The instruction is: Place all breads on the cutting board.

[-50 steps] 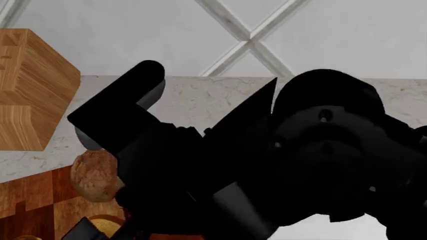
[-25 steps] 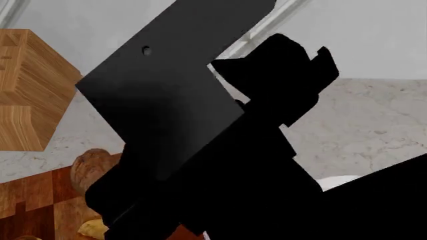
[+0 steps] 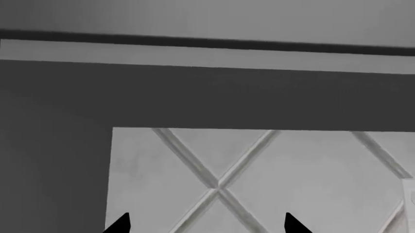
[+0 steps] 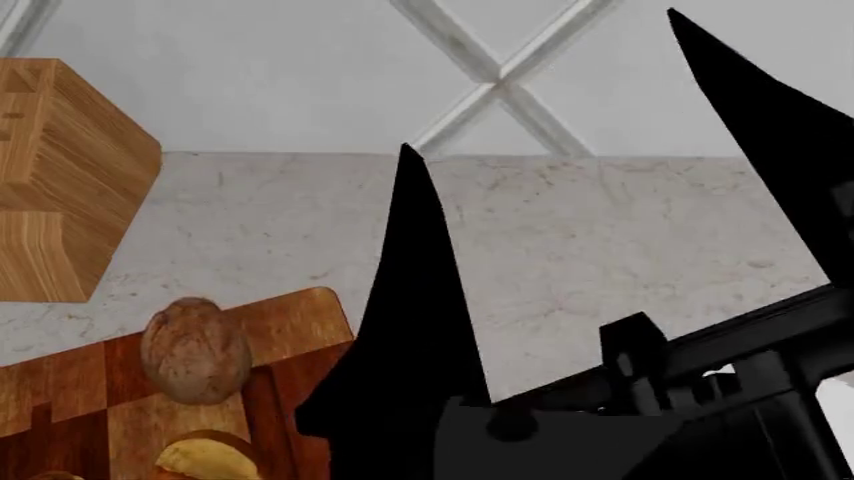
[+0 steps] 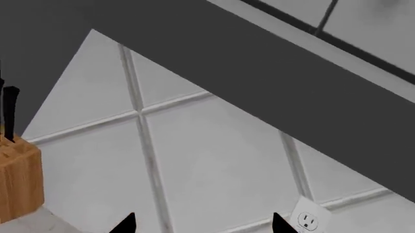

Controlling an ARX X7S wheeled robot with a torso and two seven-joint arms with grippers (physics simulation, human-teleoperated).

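The cutting board [image 4: 300,320] lies at the lower left of the head view. A dull brown egg-shaped roll [image 4: 196,350] rests on it, with a golden-yellow bread [image 4: 207,458] just in front at the frame's edge. A black gripper [image 4: 534,85] rises close to the head camera, its two pointed fingers [image 4: 414,300] spread wide and empty; I cannot tell which arm it belongs to. My left gripper [image 3: 205,225] and right gripper [image 5: 203,224] both face the tiled wall, open, nothing between their tips. Neither wrist view shows bread or board.
A thick pale-wood knife block [image 4: 60,180] stands at the back left on the marble counter [image 4: 627,250]; it also shows with black handles as the knife block [image 5: 16,179]. A wall outlet [image 5: 308,221] sits on the tiled backsplash. A dark cabinet underside runs overhead.
The black arm mass that covered the middle of the head view has swung away. The brown roll and board corner now show fully, and open fingers point upward.
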